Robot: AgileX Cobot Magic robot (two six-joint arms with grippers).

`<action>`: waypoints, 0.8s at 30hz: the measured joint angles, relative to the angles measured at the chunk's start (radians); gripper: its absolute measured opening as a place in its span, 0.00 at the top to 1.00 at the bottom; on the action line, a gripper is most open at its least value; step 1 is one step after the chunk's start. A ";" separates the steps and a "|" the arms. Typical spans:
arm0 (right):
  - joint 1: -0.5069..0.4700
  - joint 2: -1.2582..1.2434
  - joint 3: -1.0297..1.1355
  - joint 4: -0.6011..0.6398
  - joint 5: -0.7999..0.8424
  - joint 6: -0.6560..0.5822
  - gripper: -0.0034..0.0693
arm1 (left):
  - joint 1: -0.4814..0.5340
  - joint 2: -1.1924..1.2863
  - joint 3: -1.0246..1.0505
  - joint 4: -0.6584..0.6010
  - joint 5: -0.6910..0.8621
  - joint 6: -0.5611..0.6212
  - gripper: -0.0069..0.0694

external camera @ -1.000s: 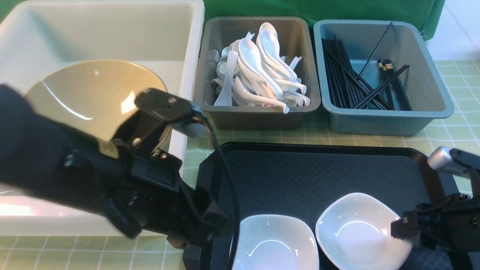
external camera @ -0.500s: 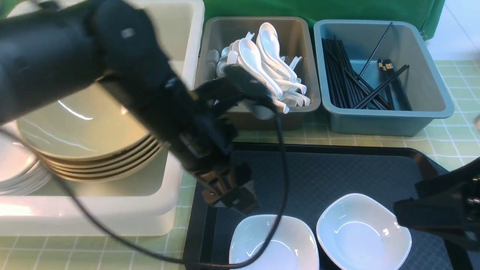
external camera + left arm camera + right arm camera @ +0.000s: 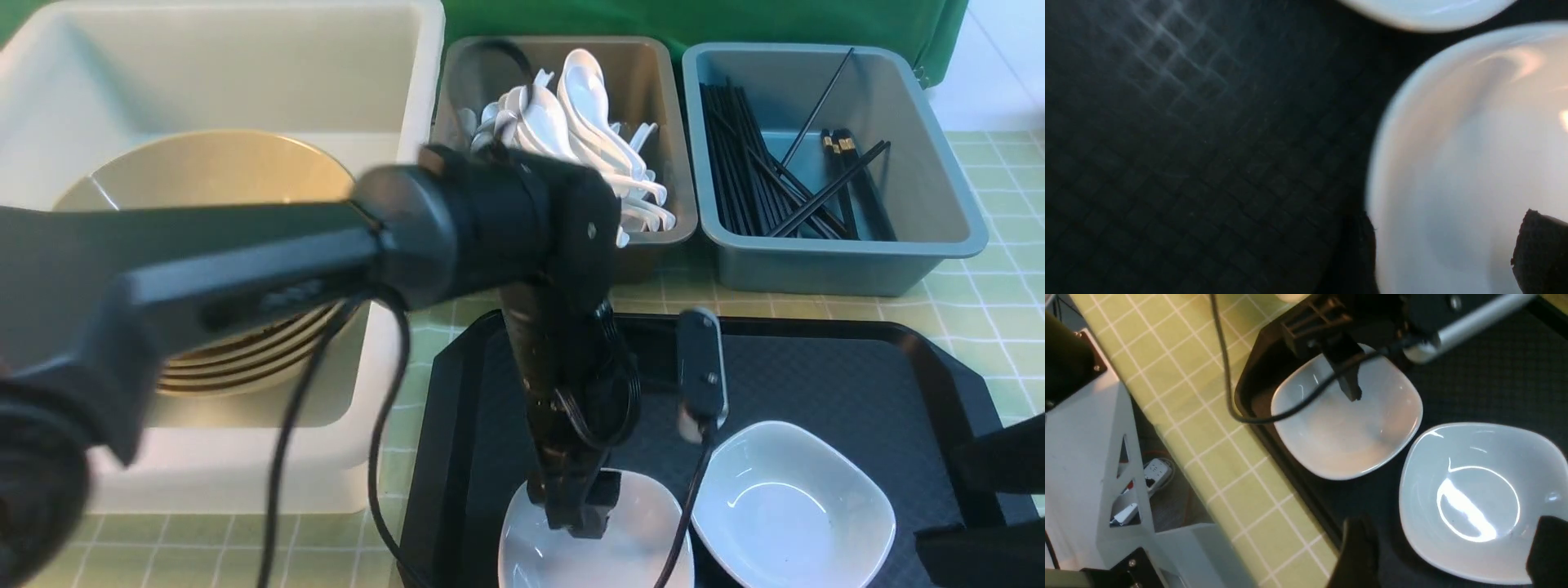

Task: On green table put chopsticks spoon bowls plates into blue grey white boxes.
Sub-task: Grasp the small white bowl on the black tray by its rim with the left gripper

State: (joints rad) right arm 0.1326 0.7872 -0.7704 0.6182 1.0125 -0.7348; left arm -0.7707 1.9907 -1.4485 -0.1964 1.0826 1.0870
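Two plates (image 3: 788, 498) side by side on black tray (image 3: 816, 367) | left wrist view: left gripper (image 3: 1449, 253) jaws spread astride left plate (image 3: 1453, 134) rim, gripping nothing | right wrist view: right gripper (image 3: 1453, 555) jaws wide over right plate (image 3: 1478, 498), empty; left plate close to tray edge | bare tray beyond plates

2 glossy wht plates (image 3: 796, 502), matt textured blk tray (image 3: 816, 367), cloth-covered green table (image 3: 988, 302).
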 joint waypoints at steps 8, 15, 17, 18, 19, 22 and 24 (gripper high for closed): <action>0.009 -0.002 0.000 -0.016 -0.010 0.001 0.23 | 0.001 0.063 -0.019 0.005 -0.024 0.001 0.37; 0.009 -0.002 0.000 -0.017 -0.034 0.002 0.23 | 0.022 0.074 -0.025 -0.086 0.075 -0.007 0.81; 0.009 -0.002 0.000 -0.017 -0.040 0.002 0.23 | 0.037 0.078 -0.025 -0.106 0.101 -0.008 0.82; 0.009 -0.002 0.000 -0.017 -0.041 0.002 0.23 | 0.045 0.080 -0.027 -0.110 0.111 -0.009 0.82; 0.009 -0.002 0.000 -0.017 -0.041 0.002 0.23 | 0.056 0.079 -0.034 -0.113 0.123 -0.014 0.82; 0.009 -0.002 0.000 -0.017 -0.041 0.002 0.23 | 0.077 0.069 -0.058 -0.110 0.132 -0.027 0.83; 0.009 -0.002 0.000 -0.017 -0.041 0.002 0.23 | 0.107 0.030 -0.092 -0.134 0.131 -0.048 0.89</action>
State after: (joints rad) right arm 0.1415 0.7853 -0.7704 0.6008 0.9711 -0.7324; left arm -0.6642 2.0206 -1.5403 -0.3303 1.2137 1.0388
